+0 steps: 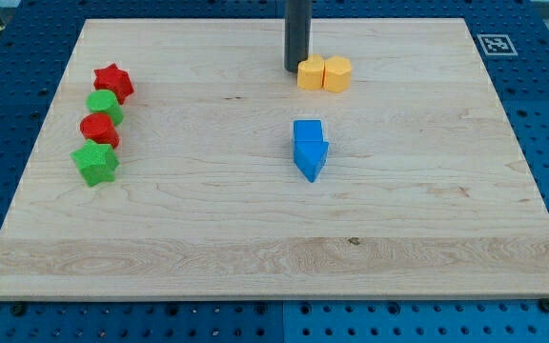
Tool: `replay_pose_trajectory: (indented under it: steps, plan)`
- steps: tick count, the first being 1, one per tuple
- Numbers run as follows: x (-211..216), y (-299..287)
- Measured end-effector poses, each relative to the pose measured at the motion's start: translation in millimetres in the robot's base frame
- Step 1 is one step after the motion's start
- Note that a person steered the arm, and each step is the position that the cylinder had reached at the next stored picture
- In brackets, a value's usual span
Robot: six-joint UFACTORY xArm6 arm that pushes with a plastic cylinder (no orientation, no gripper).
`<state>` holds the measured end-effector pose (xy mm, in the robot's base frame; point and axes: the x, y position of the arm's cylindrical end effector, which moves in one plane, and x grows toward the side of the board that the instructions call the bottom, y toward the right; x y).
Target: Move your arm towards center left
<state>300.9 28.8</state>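
Standing near the view's top centre, the rod [297, 33] is seen upright, and my tip [296, 69] is planted on the board [274, 257] just left of the yellow blocks [324, 73], touching or nearly touching the nearer one. No jaws are carried, so none can be reported as apart or together. Two yellow pieces are set side by side, touching each other. Below them, around the board's middle, the blue blocks [309, 149] are found: a cube-like piece with an arrow-shaped piece pressed against it, pointing to the view's bottom. At centre left, well apart from my tip, a column is lined up: the red star [113, 83] on top, then the green cylinder [104, 104], the red block [98, 129] and the green star [95, 163], each touching its neighbour. Pale wood with a visible grain is laid over a blue perforated table [8, 114]. A marker tag [495, 44] is fixed off the board's top right corner.
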Motion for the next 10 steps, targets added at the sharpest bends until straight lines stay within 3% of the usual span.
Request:
replay_pose_trajectory:
  steps: [2, 4, 8, 9, 10]
  plan:
    - [-1, -37]
    - [0, -153]
    - [-7, -324]
    - [3, -334]
    - [42, -333]
